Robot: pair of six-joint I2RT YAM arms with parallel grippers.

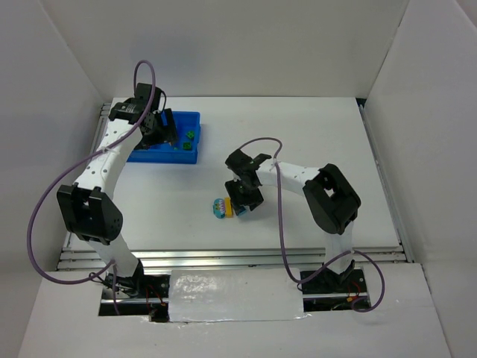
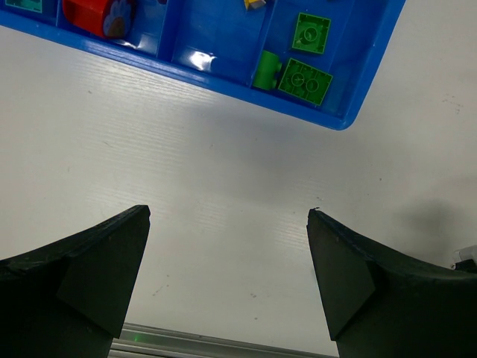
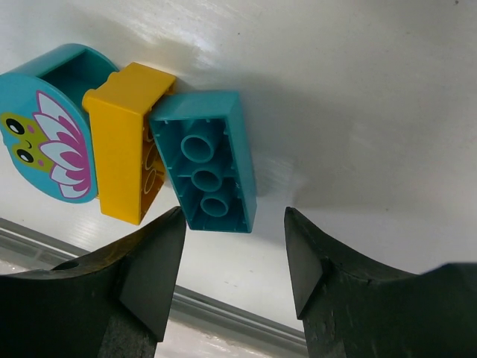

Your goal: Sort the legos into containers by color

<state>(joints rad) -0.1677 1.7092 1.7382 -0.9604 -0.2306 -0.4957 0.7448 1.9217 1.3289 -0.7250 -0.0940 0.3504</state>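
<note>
Just beside the cyan brick [image 3: 209, 168] lies a yellow brick [image 3: 123, 142].

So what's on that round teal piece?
Round piece: frog face, pink-white petals; clearest in right wrist view.

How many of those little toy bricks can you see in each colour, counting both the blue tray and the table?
Green bricks: 3
Teal bricks: 3
Yellow bricks: 2
Red bricks: 1
Total: 9 in view. The tray is partly cut off, so more may be hidden.
</note>
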